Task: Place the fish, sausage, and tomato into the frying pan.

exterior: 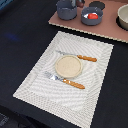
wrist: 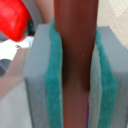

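Observation:
In the wrist view my gripper point(wrist: 75, 85) is shut on the sausage point(wrist: 75, 45), a dark reddish-brown rod clamped between the two teal pads point(wrist: 52, 85). The tomato point(wrist: 14, 20) shows close beside it, with a white patch below it that may be the fish. In the exterior view the frying pan point(exterior: 92, 21) stands on the brown board at the back, holding the tomato point(exterior: 93, 16) and the white fish point(exterior: 86, 17). The gripper does not show clearly in the exterior view.
A taller dark grey pot point(exterior: 66, 9) stands at the pan's left in the exterior view. A beige bowl point(exterior: 123, 16) is at the right edge. On the placemat point(exterior: 35, 82) lie a beige plate point(exterior: 68, 66), a knife point(exterior: 80, 56) and a fork point(exterior: 65, 80).

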